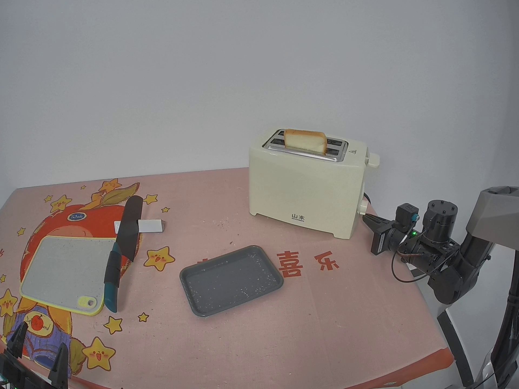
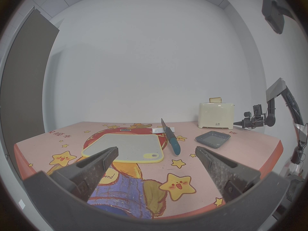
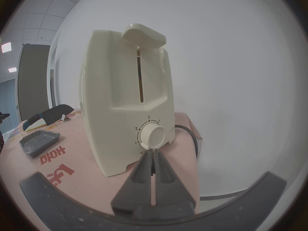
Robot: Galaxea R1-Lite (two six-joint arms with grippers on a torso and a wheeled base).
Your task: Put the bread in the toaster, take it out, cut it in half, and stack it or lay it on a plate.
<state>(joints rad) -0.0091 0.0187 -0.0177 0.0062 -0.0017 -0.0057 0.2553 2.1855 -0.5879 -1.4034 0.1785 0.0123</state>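
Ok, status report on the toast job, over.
Left claw open, low at near table edge. Right claw shut, by toaster dial. Bread upright in toaster slot, lever up. Knife along cutting board edge, away from toaster.

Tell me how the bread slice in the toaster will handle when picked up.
Probably light and fairly stiff: the bread slice stands upright in the toaster slot. Likely crumbly if squeezed hard; crumbs already dot the tray.

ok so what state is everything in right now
bread: whole, standing in the toaster slot, top sticking out
toaster lever: up
knife: lying unheld along the cutting board edge
cutting board: lying flat
plate: empty but for crumbs
left gripper: open, empty
right gripper: shut, empty, by the dial
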